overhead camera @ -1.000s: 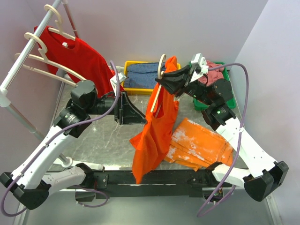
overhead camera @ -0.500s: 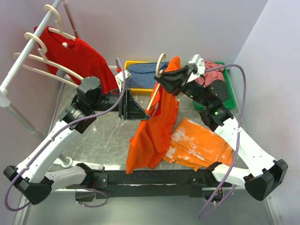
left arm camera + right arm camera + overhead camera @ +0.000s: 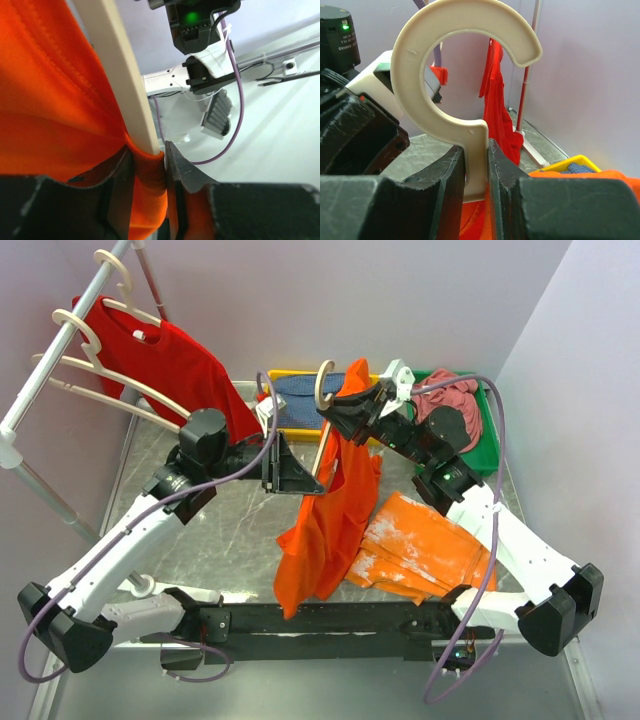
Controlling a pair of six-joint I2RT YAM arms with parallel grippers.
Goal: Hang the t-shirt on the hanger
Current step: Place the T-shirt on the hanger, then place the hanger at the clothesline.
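Observation:
The bright orange-red t-shirt [image 3: 330,520] hangs in mid-air over the table's middle, draped on the cream hanger [image 3: 322,385]. My right gripper [image 3: 335,412] is shut on the hanger's neck just below the round hook [image 3: 465,55], holding it up. My left gripper [image 3: 305,478] is shut on the t-shirt's ribbed edge [image 3: 147,172] right beside the hanger's arm [image 3: 122,75]. The cloth hides most of the hanger's shoulders and lower bar.
A rack [image 3: 50,360] at the back left holds a darker red t-shirt [image 3: 170,360] and spare cream hangers [image 3: 90,380]. A yellow bin [image 3: 290,405] and green bin [image 3: 470,430] stand at the back. A lighter-orange cloth [image 3: 430,550] lies at right.
Both grippers moved slightly down with the hanger and t-shirt. The hook now sits further left. The hanging cloth swung with them.

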